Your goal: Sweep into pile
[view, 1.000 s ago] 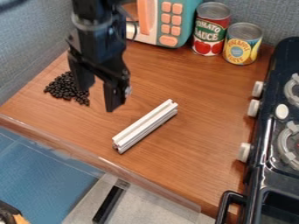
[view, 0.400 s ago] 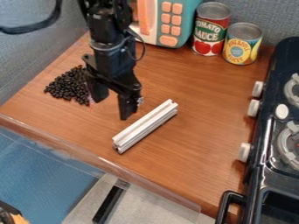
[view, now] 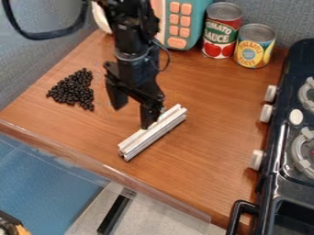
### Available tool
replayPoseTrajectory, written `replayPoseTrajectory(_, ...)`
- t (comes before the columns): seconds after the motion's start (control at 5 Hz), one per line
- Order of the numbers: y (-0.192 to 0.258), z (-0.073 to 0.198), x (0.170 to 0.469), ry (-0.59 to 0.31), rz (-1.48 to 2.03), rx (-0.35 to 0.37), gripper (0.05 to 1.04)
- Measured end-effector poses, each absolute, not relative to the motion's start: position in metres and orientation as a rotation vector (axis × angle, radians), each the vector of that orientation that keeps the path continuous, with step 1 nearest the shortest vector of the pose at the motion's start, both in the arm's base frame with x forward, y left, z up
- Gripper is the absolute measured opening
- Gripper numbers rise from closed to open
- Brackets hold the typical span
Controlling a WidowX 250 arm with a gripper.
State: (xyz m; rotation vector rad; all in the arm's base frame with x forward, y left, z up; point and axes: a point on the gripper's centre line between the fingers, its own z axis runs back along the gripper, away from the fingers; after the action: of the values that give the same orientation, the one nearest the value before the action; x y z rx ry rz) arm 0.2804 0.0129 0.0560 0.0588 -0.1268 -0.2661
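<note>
"TOMATO SAUCE" — red label (view: 221, 35) on one can (view: 224, 10), "PINEAPPLE" — yellow label (view: 251, 52) on the other can (view: 257, 31)

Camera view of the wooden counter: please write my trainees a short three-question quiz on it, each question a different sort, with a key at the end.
1. True or false: in the camera view, the heap of small black beans lies to the left of the grooved silver metal bar.

2. Multiple choice: what stands next to the red-labelled metal can?
A) a wooden spoon
B) a yellow-and-blue-labelled metal can
C) a green glass bottle

3. Fill in the missing word: the two fingers of the black robot gripper stand ______, with no beans between them.

Key: 1 true; 2 B; 3 apart.
</note>
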Motion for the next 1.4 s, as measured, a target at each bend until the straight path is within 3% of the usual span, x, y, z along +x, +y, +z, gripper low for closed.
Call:
replayPoseTrajectory(0.6, -0.006, 0.042, 0.272, -0.141, -0.28, 0.073, 1.001)
replayPoseTrajectory(1.4, -0.007, 0.022, 0.296, -0.093, -0.24, 0.073, 0.986)
